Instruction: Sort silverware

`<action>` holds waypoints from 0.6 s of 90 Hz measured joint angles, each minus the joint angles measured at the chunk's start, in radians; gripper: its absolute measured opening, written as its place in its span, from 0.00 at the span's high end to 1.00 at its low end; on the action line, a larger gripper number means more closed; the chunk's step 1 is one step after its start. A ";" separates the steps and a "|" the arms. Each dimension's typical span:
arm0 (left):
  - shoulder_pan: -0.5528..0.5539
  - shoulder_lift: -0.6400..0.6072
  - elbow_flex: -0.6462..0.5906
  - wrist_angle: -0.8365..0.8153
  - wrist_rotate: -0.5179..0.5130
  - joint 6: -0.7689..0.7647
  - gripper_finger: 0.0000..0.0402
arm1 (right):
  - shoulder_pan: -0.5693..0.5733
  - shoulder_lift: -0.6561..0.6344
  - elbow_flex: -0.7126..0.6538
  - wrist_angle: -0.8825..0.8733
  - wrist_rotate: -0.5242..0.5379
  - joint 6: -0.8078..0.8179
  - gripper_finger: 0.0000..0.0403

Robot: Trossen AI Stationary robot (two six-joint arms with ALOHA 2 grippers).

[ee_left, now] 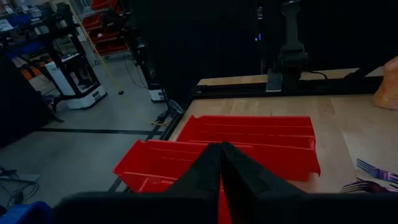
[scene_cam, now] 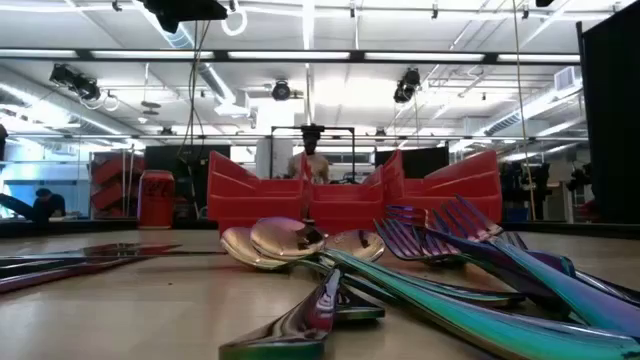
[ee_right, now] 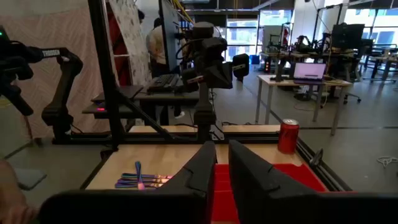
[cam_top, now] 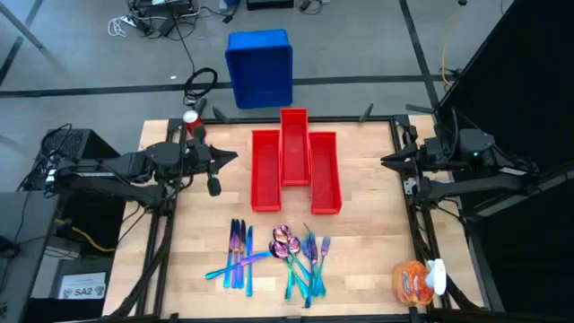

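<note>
Your two arms are basically all matte black, chunky jointed segments with rounded housings at the joints. The left pincer [cam_top: 230, 160] has two dark tapered fingers [ee_left: 208, 168] that look like smooth wedges with flat inner faces. The right pincer [cam_top: 387, 161] is the same deal, dark angular fingers [ee_right: 249, 168]. You've got black cables trailing off behind the left arm's base.

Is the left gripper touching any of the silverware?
Apart. The high view shows the left gripper beside the red bins, bare table separating it from the silverware.
</note>
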 joint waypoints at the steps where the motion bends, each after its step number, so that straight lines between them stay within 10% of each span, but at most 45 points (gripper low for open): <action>1: 0.000 0.000 0.000 0.000 0.000 0.000 1.00 | 0.000 0.000 0.000 0.000 0.000 0.000 0.94; 54: 0.000 0.000 0.000 0.000 0.000 0.000 1.00 | 0.000 0.000 0.000 0.085 0.005 -0.043 0.93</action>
